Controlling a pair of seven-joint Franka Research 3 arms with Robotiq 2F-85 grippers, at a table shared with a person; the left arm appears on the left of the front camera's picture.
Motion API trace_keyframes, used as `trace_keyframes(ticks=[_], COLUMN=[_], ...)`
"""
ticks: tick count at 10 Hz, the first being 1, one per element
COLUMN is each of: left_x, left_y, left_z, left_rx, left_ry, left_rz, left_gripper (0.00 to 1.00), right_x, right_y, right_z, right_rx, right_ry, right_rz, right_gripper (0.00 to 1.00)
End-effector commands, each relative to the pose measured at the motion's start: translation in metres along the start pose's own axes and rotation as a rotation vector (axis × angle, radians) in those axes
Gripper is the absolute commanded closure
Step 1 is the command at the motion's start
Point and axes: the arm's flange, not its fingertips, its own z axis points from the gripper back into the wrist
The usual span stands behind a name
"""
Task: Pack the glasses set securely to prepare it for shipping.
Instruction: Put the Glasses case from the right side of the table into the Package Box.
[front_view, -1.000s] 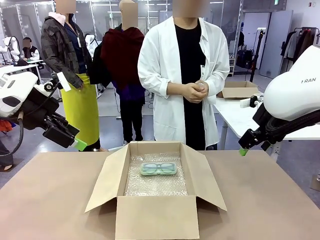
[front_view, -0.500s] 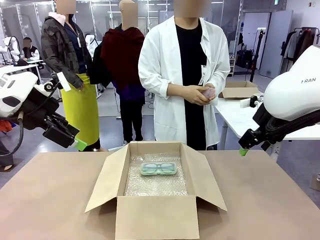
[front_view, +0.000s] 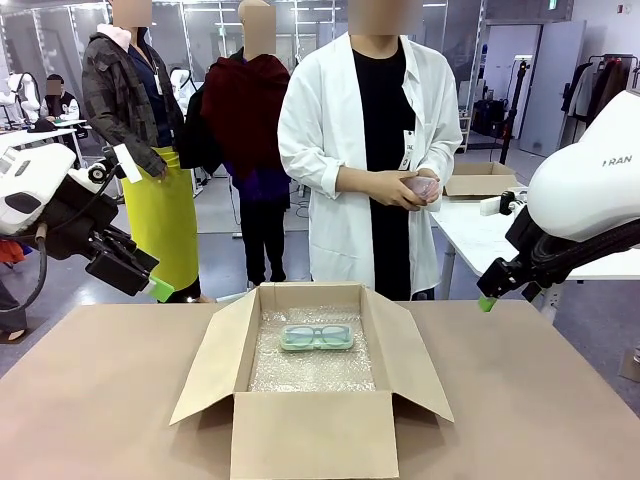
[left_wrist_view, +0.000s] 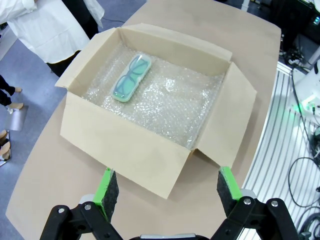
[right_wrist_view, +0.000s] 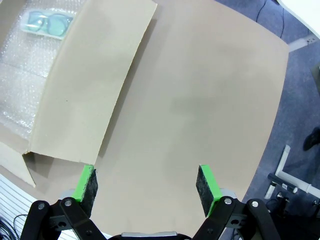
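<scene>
We hold left gripper and right gripper spread, empty, clear of the brown cardboard box, mint green translucent case cushioned on its bubble wrap, pale pink case in the person's hands at twelve o'clock.

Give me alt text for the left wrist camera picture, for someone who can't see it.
An open cardboard box lined with bubble wrap holds a mint green glasses case near one wall. The left gripper stands open at the bottom edge.
</scene>
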Motion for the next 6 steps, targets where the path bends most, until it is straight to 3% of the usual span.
trace_keyframes(ticks=[1,6], left_x=[-0.001,-0.001], left_y=[0.0003,0.0003], left_z=[0.0012,0.0012], left_rx=[-0.016,-0.016], left_ry=[-0.011,-0.011], left_rz=[-0.004,-0.004], left_gripper=[0.0,0.0], right_x=[-0.0005,-0.0005], right_y=[-0.001,-0.001], right_z=[0.0,0.0], right_rx=[0.009,0.009], right_ry=[-0.008,-0.008], right_rz=[0.02,0.02], right_gripper=[0.0,0.0])
